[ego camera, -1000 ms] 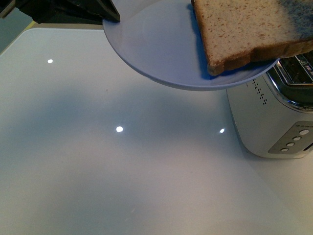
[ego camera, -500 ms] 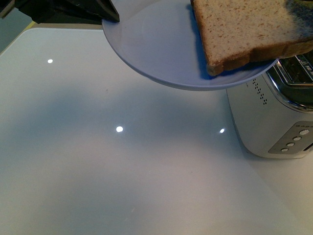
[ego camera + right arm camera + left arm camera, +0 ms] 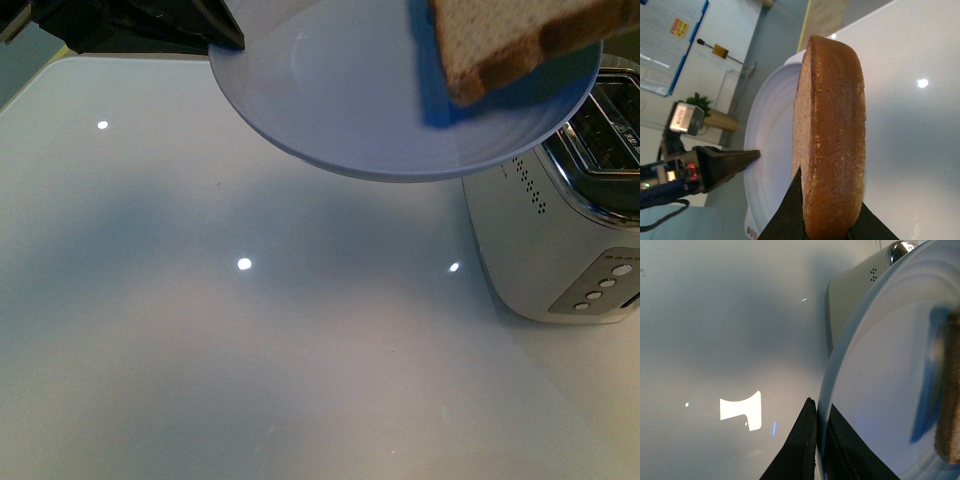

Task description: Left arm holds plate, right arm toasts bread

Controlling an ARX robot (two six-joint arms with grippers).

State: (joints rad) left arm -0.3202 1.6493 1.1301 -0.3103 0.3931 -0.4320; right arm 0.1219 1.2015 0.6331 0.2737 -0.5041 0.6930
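Observation:
The pale blue-grey plate (image 3: 360,95) hangs in the air above the white table at the top of the front view. My left gripper (image 3: 215,28) is shut on its left rim; in the left wrist view the black jaws (image 3: 817,440) pinch the rim of the plate (image 3: 880,380). The bread (image 3: 510,35) is lifted off the plate and tilted, its lower corner just above the plate's right part. My right gripper itself is out of the front view. In the right wrist view my right gripper (image 3: 827,220) is shut on the bread (image 3: 830,135), seen edge-on, with the plate (image 3: 767,145) behind it.
A silver toaster (image 3: 560,230) stands at the right under the plate's edge, its slots (image 3: 610,130) open upward and several round buttons (image 3: 600,285) on its front. The glossy white table (image 3: 250,330) spreads across the front and left.
The bread has risen off the plate and moved up and back, tilting; less of it shows now. The plate and left gripper have stayed where they were.

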